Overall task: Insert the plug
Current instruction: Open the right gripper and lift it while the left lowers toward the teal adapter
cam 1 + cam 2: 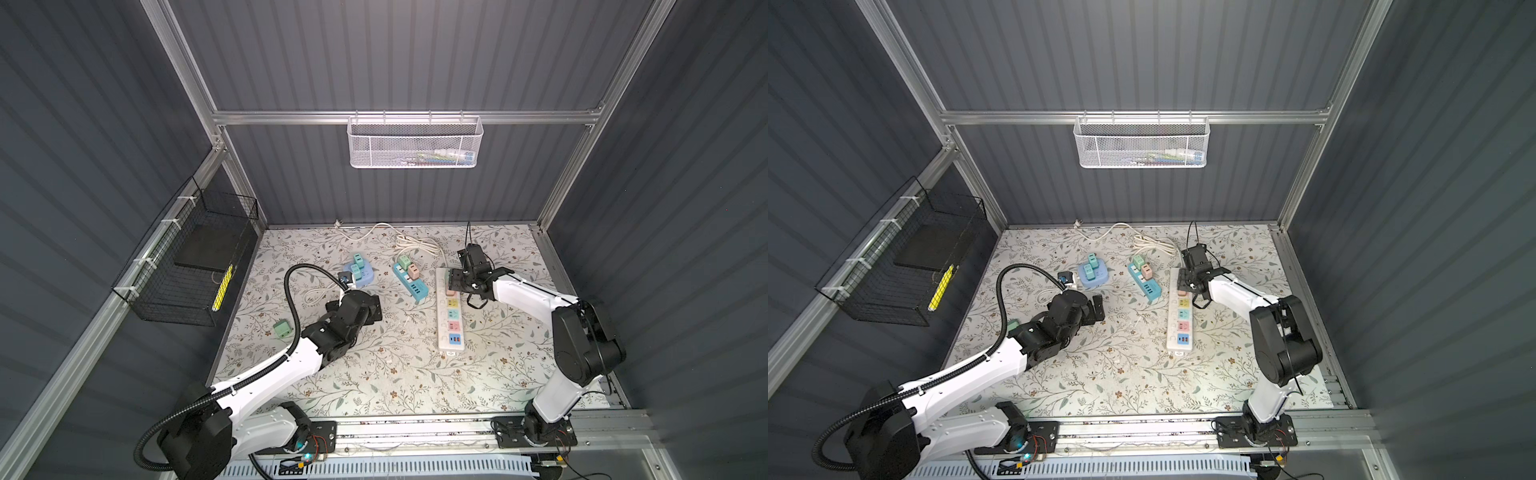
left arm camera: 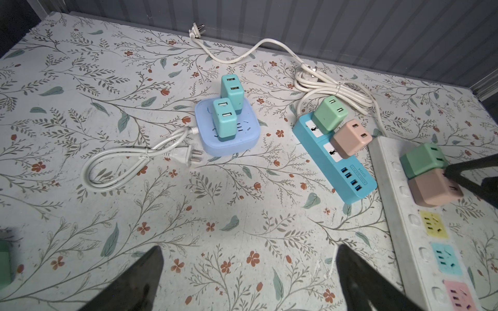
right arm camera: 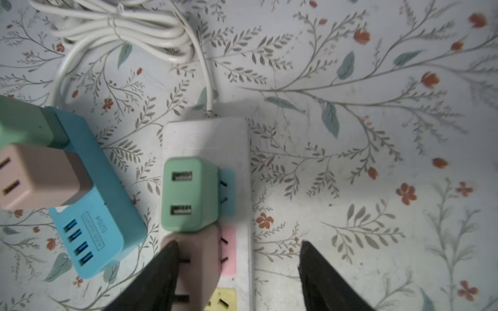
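The white power strip lies on the right of the floral table. A green plug and a pink plug sit side by side in its far sockets. My right gripper hovers over the pink plug, open. One finger overlaps the plug's outer face; the other stands well off past the strip's edge. My left gripper is open over bare table, left of the strip. A loose green plug lies further left.
A blue square hub carries two teal chargers. A blue strip holds a green and a pink charger. White cords coil at the back. A black wire basket hangs on the left wall, a white one on the back wall.
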`<state>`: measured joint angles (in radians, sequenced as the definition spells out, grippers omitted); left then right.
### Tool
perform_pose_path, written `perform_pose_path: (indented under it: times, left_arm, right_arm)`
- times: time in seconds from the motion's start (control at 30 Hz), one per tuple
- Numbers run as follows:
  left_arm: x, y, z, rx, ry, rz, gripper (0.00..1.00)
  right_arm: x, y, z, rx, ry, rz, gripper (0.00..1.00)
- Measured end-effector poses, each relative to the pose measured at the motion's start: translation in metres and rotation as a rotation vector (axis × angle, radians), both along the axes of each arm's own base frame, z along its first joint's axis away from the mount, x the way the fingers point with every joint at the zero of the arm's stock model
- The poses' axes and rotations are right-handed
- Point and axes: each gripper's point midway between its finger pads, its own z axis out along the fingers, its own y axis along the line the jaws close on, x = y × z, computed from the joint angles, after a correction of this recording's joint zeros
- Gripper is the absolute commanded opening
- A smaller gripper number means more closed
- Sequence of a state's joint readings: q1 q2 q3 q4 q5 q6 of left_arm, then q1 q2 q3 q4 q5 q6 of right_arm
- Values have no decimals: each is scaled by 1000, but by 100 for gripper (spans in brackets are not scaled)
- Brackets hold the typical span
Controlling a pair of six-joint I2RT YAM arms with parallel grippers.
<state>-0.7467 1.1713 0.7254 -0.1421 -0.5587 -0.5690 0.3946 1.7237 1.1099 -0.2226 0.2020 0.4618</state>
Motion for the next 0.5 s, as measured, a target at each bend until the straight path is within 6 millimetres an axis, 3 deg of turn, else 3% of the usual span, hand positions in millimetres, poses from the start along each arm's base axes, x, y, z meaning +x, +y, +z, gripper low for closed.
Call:
perform_pose_path:
  times: [0.17,0.27,0.33,0.5]
  left_arm:
    - [2,5,2,6,9,24,100]
    - [-1,19,8,-2,18,92,100]
    - [-3,40,14,-28,31,169,100]
    - [-13,116,18,-98,77,428,100]
  right_arm:
    - [-2,0,0,26,-29,-11,70]
    - [-7,-3,5,25,-28,-10,72]
    - [-12,-4,13,28,-34,-2,73]
    - [-16,3,52,84,-110,38,77]
